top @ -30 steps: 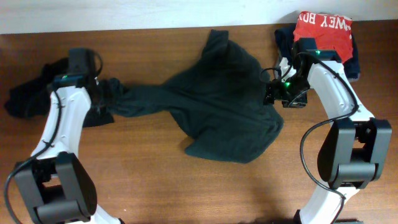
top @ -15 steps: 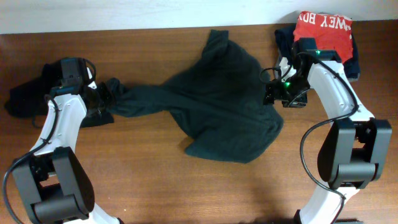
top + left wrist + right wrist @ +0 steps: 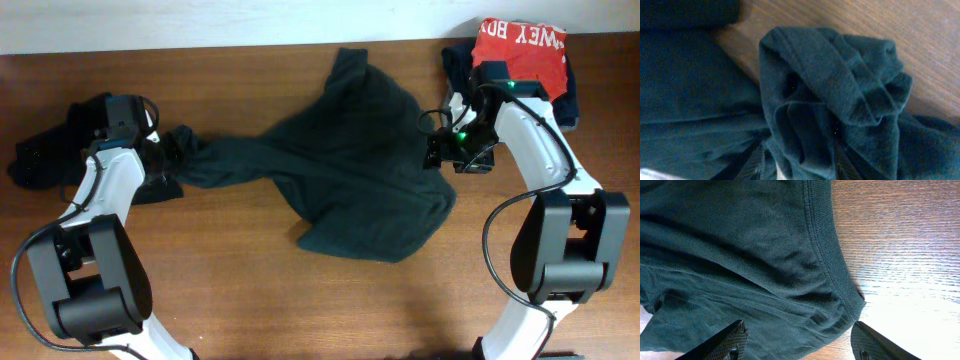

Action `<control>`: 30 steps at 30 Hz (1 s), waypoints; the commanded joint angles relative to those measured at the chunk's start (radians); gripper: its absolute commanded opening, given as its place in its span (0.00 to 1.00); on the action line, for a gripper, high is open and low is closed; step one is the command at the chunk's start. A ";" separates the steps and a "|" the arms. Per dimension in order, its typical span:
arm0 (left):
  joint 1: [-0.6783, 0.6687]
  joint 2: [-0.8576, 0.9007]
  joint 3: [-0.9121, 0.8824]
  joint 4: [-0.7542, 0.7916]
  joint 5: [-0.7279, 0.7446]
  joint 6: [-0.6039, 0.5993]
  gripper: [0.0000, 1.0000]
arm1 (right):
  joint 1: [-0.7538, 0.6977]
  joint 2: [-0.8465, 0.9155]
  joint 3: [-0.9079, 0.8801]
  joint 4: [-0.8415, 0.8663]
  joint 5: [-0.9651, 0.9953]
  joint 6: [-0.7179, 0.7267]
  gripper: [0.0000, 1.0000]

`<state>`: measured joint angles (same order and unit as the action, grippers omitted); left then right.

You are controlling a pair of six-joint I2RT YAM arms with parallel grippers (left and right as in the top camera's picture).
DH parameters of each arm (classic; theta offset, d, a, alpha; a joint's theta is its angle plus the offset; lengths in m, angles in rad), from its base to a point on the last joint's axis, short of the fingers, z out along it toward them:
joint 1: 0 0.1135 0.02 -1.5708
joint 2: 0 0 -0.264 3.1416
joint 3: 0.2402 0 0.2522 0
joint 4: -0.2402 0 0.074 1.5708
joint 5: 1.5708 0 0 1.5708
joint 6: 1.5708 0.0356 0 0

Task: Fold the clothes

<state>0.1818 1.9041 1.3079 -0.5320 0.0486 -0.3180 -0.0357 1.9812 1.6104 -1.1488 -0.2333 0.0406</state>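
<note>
Dark green T-shirt (image 3: 350, 170) lies rumpled on the table (image 3: 250, 300), middle toward the back edge. Left gripper (image 3: 168, 160) is buried in its bunched left end — pinching or not, can't tell. Right gripper (image 3: 800, 345) stands spread over the ribbed hem (image 3: 832, 265) — grip that edge squarely, then pull flat toward the roomy front edge.
</note>
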 commanded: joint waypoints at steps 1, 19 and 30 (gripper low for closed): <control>0.003 0.013 -0.004 0.026 -0.004 0.015 0.42 | 0.003 -0.011 0.013 -0.004 0.009 -0.011 0.71; 0.002 0.014 -0.004 0.039 -0.011 0.020 0.30 | 0.003 -0.011 0.013 -0.004 0.008 -0.010 0.71; 0.002 0.048 -0.004 0.057 -0.011 0.020 0.25 | 0.003 -0.011 0.013 -0.005 0.008 -0.011 0.71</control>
<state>0.1818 1.9137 1.3079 -0.4824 0.0452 -0.3103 -0.0357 1.9812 1.6104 -1.1496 -0.2333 0.0410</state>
